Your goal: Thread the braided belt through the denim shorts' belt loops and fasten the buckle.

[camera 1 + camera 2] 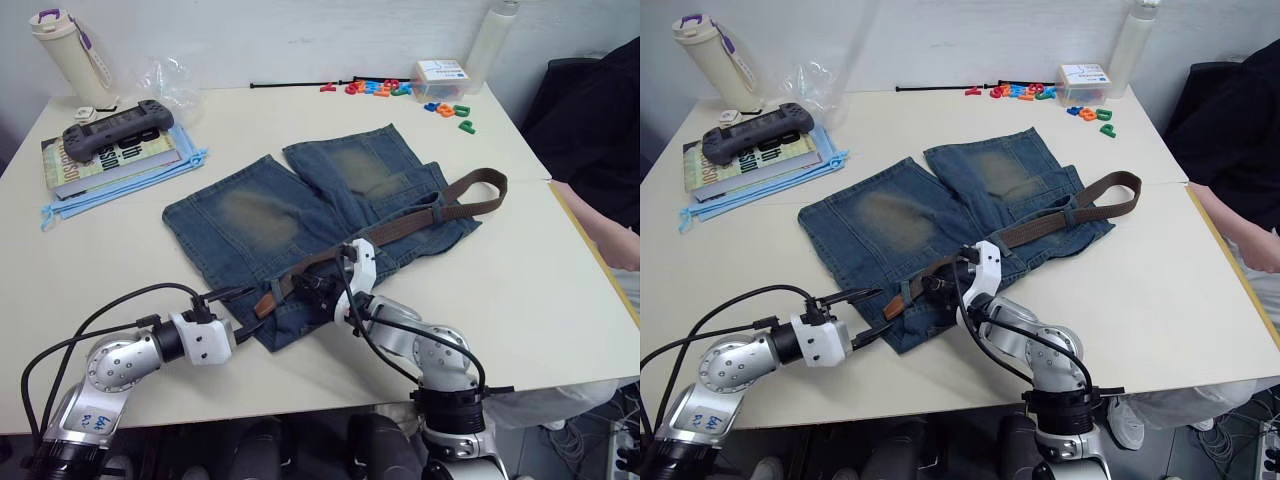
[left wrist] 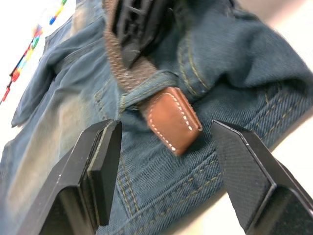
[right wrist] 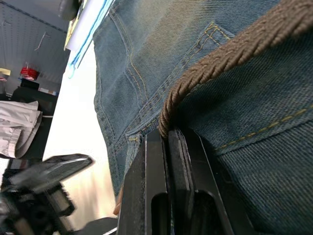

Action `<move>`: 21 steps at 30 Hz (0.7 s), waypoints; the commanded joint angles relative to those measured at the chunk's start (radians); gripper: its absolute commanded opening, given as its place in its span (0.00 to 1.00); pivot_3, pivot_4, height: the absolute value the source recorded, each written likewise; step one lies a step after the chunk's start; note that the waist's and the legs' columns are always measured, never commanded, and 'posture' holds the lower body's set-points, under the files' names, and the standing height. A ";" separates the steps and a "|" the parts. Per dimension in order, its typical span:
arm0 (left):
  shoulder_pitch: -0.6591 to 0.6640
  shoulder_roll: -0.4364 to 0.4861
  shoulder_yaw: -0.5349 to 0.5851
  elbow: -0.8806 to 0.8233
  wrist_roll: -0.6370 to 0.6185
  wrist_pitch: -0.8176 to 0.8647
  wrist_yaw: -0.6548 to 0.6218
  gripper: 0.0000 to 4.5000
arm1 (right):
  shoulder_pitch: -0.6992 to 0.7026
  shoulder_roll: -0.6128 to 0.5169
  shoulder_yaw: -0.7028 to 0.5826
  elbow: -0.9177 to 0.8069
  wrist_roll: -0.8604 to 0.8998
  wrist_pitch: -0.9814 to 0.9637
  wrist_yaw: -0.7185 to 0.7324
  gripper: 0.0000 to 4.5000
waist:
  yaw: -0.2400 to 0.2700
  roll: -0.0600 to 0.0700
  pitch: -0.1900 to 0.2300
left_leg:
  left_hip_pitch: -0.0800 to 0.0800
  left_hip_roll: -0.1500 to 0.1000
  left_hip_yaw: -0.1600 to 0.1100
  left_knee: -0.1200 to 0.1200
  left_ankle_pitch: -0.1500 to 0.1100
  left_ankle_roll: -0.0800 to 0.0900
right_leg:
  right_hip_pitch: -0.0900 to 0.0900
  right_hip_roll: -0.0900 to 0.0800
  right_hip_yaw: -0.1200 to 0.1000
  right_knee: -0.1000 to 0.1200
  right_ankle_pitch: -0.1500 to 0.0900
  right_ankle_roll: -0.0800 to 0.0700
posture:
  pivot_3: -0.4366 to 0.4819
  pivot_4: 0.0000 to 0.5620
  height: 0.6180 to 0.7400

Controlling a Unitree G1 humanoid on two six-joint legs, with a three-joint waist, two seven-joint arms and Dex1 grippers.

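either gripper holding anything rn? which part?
Right gripper pinches the dark brown braided belt mid-strap, near the tan leather tip. Left gripper is open, empty.

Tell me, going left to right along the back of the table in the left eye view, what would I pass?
Cream bottle with purple strap → game controller on a book → crumpled clear plastic bag → thin black cord → colourful plastic letters → small clear box → pale bottle.
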 commanded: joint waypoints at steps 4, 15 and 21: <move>-0.054 -0.005 -0.031 0.072 0.088 -0.085 0.095 0.72 | -0.005 0.029 -0.004 -0.025 0.011 0.020 0.004 0.00 | -0.001 0.000 0.000 | 0.000 0.000 0.000 0.000 0.000 0.001 | 0.000 0.000 -0.001 0.000 0.000 0.000 | 0.48 0.27 0.78; -0.056 0.008 -0.067 0.081 0.093 -0.096 0.119 0.16 | -0.001 0.040 -0.018 -0.038 0.008 0.038 -0.004 0.00 | 0.001 0.000 0.000 | 0.000 0.000 0.000 0.000 0.003 0.004 | 0.000 0.000 -0.001 0.000 0.000 0.000 | 0.48 0.27 0.78; -0.051 0.013 -0.070 0.082 0.110 -0.103 0.133 0.01 | -0.002 0.036 -0.021 -0.042 0.006 0.049 -0.007 0.00 | 0.001 0.000 0.000 | 0.001 0.000 0.000 0.000 0.003 0.004 | 0.001 0.000 -0.001 0.000 0.000 0.000 | 0.48 0.27 0.78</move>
